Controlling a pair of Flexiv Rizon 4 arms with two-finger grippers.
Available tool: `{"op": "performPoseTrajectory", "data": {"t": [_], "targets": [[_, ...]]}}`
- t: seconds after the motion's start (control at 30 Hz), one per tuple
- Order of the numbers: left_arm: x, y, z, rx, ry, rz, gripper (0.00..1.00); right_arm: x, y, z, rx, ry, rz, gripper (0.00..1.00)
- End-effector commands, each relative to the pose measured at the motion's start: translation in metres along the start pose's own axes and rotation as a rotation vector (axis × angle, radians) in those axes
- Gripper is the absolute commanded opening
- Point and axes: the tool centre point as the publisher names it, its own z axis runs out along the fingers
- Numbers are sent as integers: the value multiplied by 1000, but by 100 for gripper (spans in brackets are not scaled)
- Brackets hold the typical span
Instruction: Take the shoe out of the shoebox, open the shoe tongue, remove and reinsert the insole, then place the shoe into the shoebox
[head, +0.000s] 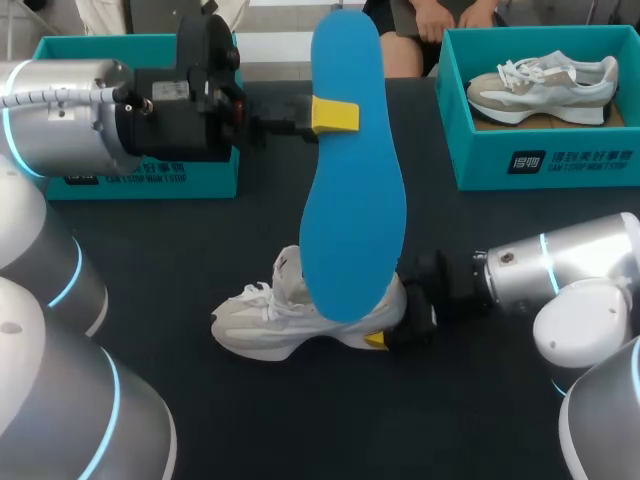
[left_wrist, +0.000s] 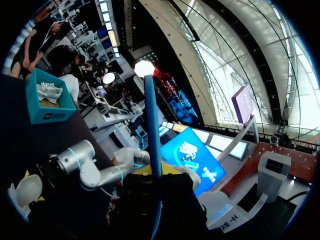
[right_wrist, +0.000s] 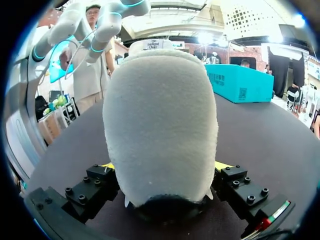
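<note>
The dark surface (head: 200, 250) carries two teal cardboard shoeboxes. The one at about 2 o'clock (head: 545, 165) has a grey-and-white sneaker (head: 545, 85) lying in it, and the one at about 10 o'clock (head: 150, 185) is half hidden behind my left arm. The long blue foam insole (head: 355, 200) hangs nearly upright over the middle. Its narrow end points to 12 o'clock and its broad end is down at the white fabric sneaker (head: 265, 320). I cannot tell whether that end touches the shoe. The sneaker stands out of its box, just toward 6 o'clock from centre, with its toe to 9 o'clock and its heel to 3 o'clock. The left tool (head: 335, 115) is clamped on the insole near its upper end, one yellow pad flat on the blue face. The left wrist view shows the insole edge-on, rising from between the fingers. The right tool (right_wrist: 165, 170) is closed on the sneaker's heel, with a yellow tip pressed to each side. I judge the insole to be out and the reinsertion step at hand. The next move calls for steering the broad end down through the collar and sliding it toward the toe at 9 o'clock. Meanwhile the right tool should brace the heel so the shoe does not tip.
</note>
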Motion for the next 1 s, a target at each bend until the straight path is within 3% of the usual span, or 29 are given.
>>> {"op": "performPoseTrajectory", "data": {"t": [0.03,0.47,0.83,1.0], "targets": [[0,2,0,2,-1,-1,0,2,7,-8,48,14,9,100],[0,2,0,2,-1,-1,0,9,20,-39,160,10,20,100],[0,2,0,2,-1,-1,0,22,48,-59,356,-6,15,100],[0,2,0,2,-1,-1,0,25,62,-59,494,-75,6,100]]}}
